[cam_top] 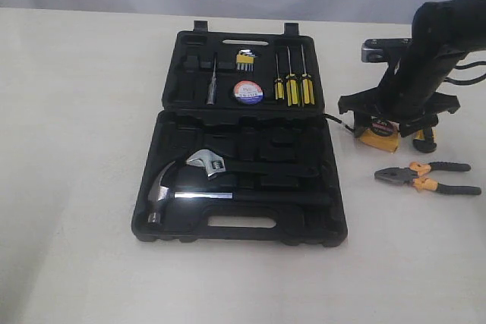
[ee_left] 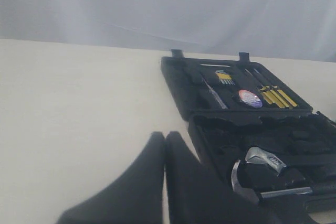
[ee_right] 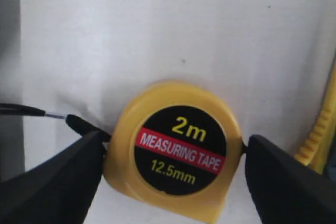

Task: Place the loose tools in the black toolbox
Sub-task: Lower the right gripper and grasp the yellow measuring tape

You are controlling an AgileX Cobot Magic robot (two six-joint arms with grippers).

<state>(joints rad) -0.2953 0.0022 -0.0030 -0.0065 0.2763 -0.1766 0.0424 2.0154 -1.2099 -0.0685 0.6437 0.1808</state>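
The black toolbox (cam_top: 149,210) lies open on the table. In its lid sits the black tape roll with the blue-white label (cam_top: 248,92) (ee_left: 250,98). To the right of the box, my right gripper (cam_top: 387,128) (ee_right: 173,148) is down on the table, with its open fingers on either side of the yellow tape measure (ee_right: 176,150) (cam_top: 377,136). A yellow ribbed edge, seemingly the utility knife (ee_right: 321,132), lies just beside it. The pliers with orange-black handles (cam_top: 425,177) lie nearer the front. My left gripper (ee_left: 165,142) is shut and empty, left of the box.
A hammer (cam_top: 163,187) and a wrench (cam_top: 206,162) rest in the box's lower half. Yellow-handled screwdrivers (cam_top: 292,89) and hex keys (cam_top: 244,60) sit in the lid. A thin black strap (ee_right: 31,111) lies on the table by the right gripper's finger.
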